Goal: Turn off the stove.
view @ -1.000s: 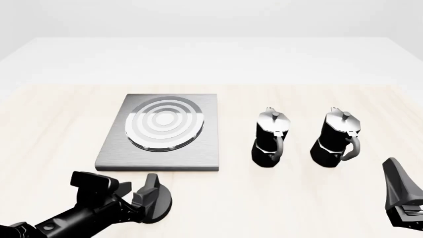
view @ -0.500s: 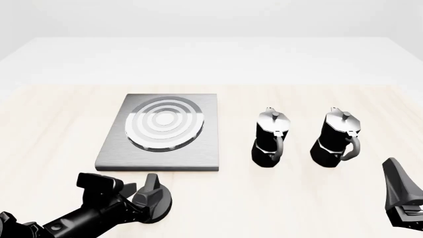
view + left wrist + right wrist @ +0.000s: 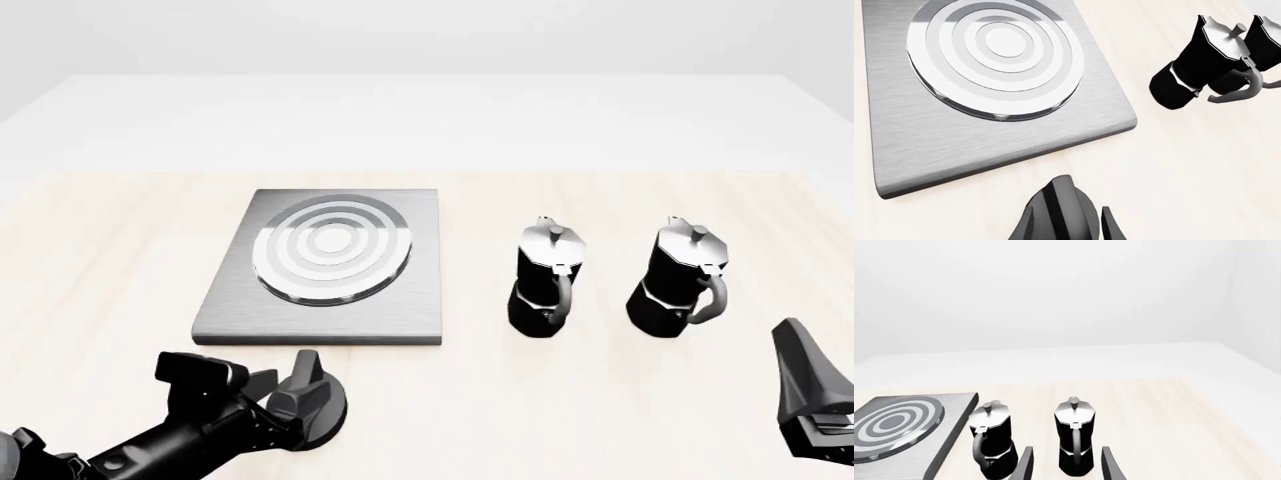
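The stove (image 3: 320, 300) is a flat brushed-grey plate with silver burner rings, left of centre in the front view; it fills the left wrist view (image 3: 934, 145) and shows in the right wrist view (image 3: 954, 430). Its black ridged knob (image 3: 318, 405) sits on the table just in front of the plate. My left gripper (image 3: 287, 398) is at the knob, open. In the left wrist view the knob's ridge (image 3: 1061, 210) stands between the two fingers. My right gripper (image 3: 1066, 465) is open and empty at the front right (image 3: 790, 340).
Two black-and-silver moka pots (image 3: 547, 280) (image 3: 687, 282) stand upright to the right of the stove, handles toward me; they also show in the right wrist view (image 3: 991, 440) (image 3: 1074, 440). The light wooden table (image 3: 107, 250) ends at a white area behind.
My left arm has shifted slightly right and toward the near edge, staying at the knob. The right arm has not moved.
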You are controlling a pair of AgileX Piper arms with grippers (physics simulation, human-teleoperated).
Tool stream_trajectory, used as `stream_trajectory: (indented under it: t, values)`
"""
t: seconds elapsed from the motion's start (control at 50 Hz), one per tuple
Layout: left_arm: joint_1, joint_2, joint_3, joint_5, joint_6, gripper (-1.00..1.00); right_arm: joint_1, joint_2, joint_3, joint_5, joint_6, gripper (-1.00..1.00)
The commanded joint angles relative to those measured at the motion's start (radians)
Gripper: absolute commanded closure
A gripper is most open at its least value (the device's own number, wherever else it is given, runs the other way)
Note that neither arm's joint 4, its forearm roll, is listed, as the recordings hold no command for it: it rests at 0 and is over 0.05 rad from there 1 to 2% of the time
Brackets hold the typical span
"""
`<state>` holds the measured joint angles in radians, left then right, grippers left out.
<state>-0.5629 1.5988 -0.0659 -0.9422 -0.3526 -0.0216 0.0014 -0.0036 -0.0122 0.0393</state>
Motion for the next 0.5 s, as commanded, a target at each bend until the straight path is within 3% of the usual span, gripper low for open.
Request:
stream_trajectory:
  t: [0.02,0.5]
  values:
    - [0.013,0.113,0.034,-0.057,0.009,-1.00,-0.001,0.000,-0.001,0.001,-0.001,-1.00]
    - [0.055,0.121,0.059,-0.073,0.018,-1.00,0.004,0.001,0.000,0.003,-0.008,-1.00]
